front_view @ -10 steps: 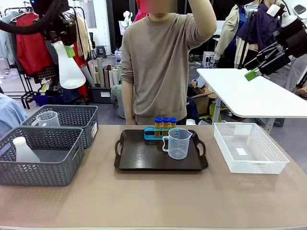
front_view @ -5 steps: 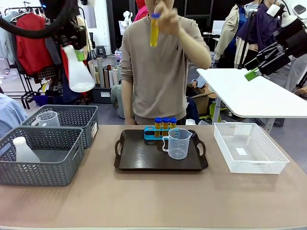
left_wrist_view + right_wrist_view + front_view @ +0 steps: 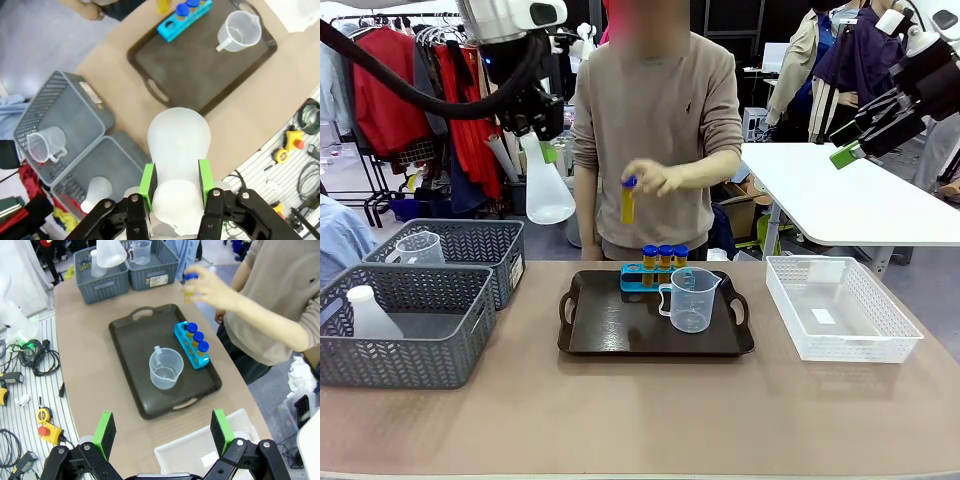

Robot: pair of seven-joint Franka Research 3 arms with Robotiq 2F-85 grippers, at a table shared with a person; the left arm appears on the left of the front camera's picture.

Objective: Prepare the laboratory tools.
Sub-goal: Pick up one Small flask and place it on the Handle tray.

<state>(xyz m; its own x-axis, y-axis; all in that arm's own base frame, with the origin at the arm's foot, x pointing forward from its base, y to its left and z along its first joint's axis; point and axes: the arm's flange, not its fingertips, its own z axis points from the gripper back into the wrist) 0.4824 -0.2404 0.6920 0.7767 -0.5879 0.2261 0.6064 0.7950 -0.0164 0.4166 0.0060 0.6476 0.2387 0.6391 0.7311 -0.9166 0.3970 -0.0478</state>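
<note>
Whitish and translucent, the conical plastic flask (image 3: pixel 546 180) hangs in the air above the bench's far left part, its neck pinched between the green pads of the left claw (image 3: pixel 176 184), wide base pointing down. A second ago it hung further left, over the grey mesh baskets (image 3: pixel 410 325); it has since swung toward the dark brown handled tray (image 3: pixel 655 320). The person's hand (image 3: pixel 655 178) holds a slim yellow-liquid test tube with a blue cap (image 3: pixel 628 201) above the tray's far edge, lowered from head height. Three more capped tubes stand in the blue rack (image 3: pixel 650 278) on the tray, beside the clear graduated beaker (image 3: pixel 690 299). The right claw (image 3: pixel 162 432) is spread wide, empty, raised above the bench's right side.
</note>
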